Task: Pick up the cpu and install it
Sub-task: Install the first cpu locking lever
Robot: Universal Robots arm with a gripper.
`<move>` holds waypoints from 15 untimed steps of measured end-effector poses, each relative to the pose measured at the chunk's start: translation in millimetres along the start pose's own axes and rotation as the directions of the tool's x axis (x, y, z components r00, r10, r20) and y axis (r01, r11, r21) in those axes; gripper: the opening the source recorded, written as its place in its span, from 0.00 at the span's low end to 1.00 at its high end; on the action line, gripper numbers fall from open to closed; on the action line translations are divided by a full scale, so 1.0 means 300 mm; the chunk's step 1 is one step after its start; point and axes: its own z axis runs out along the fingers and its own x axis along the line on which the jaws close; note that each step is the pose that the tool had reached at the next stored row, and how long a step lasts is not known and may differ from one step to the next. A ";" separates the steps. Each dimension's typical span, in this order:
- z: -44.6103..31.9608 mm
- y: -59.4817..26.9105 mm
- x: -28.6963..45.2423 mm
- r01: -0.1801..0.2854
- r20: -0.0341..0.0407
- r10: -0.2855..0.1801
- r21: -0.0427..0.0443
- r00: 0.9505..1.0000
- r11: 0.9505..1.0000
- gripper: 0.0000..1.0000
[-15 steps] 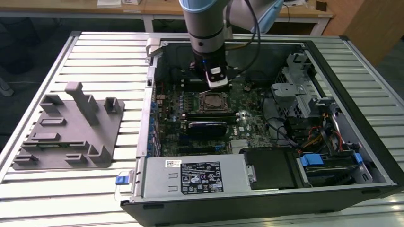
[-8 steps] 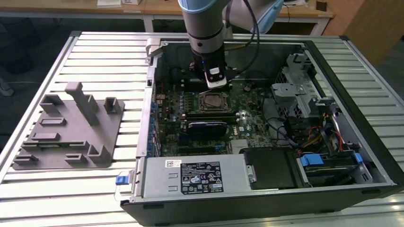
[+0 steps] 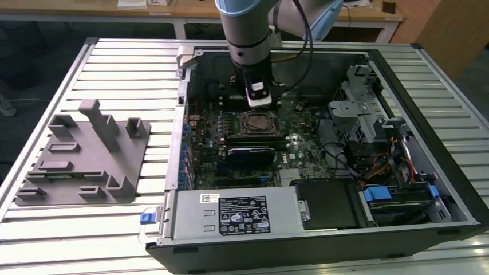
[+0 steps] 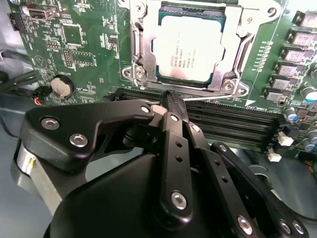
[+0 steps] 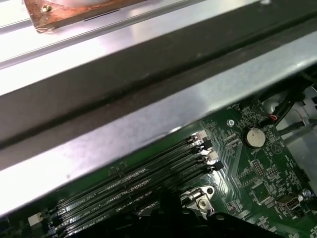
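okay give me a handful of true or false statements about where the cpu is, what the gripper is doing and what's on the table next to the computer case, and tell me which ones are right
1. The cpu lies in the socket frame on the motherboard. True.
2. The gripper holds the cpu between its fingers. False: in the second wrist view the fingertips meet with nothing between them, and the cpu lies apart from them in the socket.
3. The grey tray sits on the slatted table, at the exterior view's left of the open computer case. True.
4. The cpu rests on the grey tray. False: it is inside the case.
5. The arm reaches down into the case above the motherboard. True.
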 end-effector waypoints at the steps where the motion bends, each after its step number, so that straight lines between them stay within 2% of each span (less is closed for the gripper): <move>1: 0.001 0.001 0.001 -0.008 0.002 0.008 0.001 1.000 1.000 0.11; 7: 0.007 0.008 0.006 -0.048 0.012 0.048 0.006 0.999 0.999 0.11; 15: 0.012 0.009 0.007 -0.057 0.017 0.057 0.005 0.998 0.998 0.11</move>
